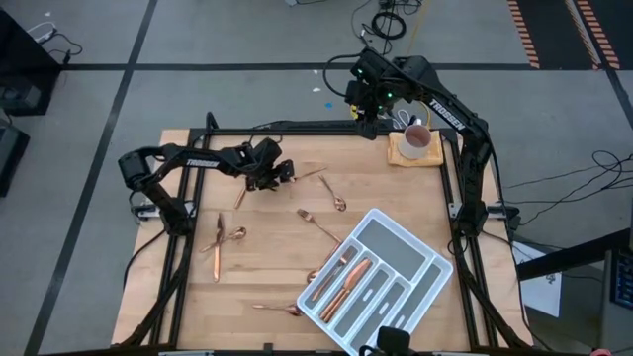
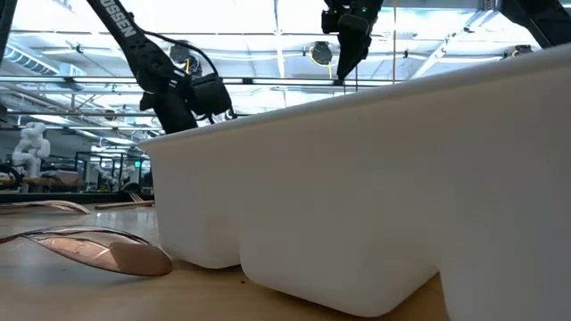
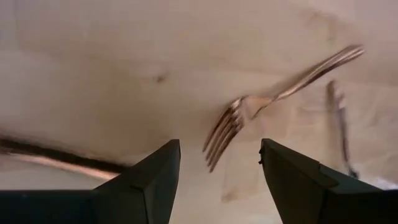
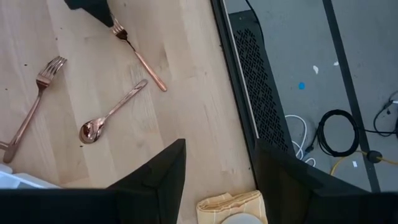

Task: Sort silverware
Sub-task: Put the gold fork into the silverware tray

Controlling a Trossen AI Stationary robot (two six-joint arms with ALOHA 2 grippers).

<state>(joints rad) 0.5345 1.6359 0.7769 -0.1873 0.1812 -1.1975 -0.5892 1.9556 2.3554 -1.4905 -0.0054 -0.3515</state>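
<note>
1. Just ahead of the left end effector [image 3: 219,174], which stands released with nothing between its fingers, a fork [image 3: 249,118] lies flat on the table [image 1: 267,267].
2. A good grasp probably straddles the slim handle, then descends squarely.
3. Farther off, the white tray [image 1: 391,242] waits.
4. The right end effector [image 1: 368,117] hangs empty near the table's far edge.

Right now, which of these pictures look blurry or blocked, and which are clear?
Left wrist view: soft and smeared, the fork hazy above the open left gripper. Low view: the white tray fills the frame, with bright ceiling lights behind. High view: even light, all sharp. Right wrist view: crisp, the spoon gleaming.
</note>
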